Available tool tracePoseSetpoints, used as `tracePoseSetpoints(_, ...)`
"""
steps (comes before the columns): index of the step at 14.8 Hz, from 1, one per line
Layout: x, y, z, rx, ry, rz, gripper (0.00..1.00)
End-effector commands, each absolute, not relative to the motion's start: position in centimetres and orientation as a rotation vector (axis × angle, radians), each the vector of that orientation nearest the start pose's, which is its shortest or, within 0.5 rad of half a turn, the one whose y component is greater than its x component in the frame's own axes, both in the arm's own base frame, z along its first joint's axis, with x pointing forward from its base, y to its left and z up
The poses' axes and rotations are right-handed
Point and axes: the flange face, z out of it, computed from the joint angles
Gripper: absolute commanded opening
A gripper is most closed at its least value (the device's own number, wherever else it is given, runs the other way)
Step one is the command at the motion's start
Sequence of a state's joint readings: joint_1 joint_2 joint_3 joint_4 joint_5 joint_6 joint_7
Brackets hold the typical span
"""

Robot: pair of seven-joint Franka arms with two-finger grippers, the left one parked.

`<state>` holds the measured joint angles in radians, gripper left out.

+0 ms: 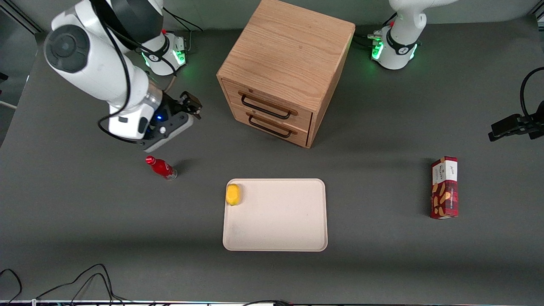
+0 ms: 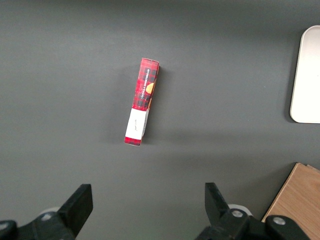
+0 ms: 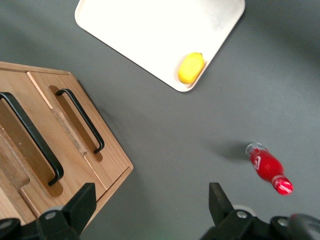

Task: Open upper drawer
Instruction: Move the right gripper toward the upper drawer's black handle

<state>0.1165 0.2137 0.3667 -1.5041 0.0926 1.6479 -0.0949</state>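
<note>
While upper drawer [image 1: 268,101] sits closed, spread tool [image 1: 192,104] hovers beside cabinet [image 1: 287,59].

Looked like a robotics lab rather than a home. Had a bare dark grey table [image 1: 382,263] with white arm bases [image 1: 172,53] bolted on and lit green, loose cables [image 1: 85,280] trailing at the near edge, and staged props: a wooden cabinet [image 1: 289,55], a tray [image 1: 276,229], a snack box [image 1: 444,188]. Showed the gripper [image 1: 193,106] hanging above the table beside the cabinet, fingers [image 3: 82,200] spread.
</note>
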Motion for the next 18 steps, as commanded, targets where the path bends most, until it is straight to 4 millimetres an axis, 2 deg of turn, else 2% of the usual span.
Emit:
tracePoseSetpoints(1,55.5,29.9,54.0,-2.773,-0.989,0.143,1.0)
tracePoseSetpoints(3,55.5,31.6,52.8,-2.694,-1.12,0.156,1.0)
tracePoseSetpoints(5,55.4,33.5,51.9,-2.651,-1.161,0.146,1.0)
tracePoseSetpoints(8,54.4,35.9,50.1,-2.565,-1.268,0.182,1.0)
tracePoseSetpoints(10,54.1,36.9,49.6,-2.521,-1.351,0.17,1.0)
tracePoseSetpoints(11,53.1,38.5,49.4,-2.503,-1.393,0.175,1.0)
tracePoseSetpoints(18,51.7,40.6,47.0,-2.419,-1.514,0.215,1.0)
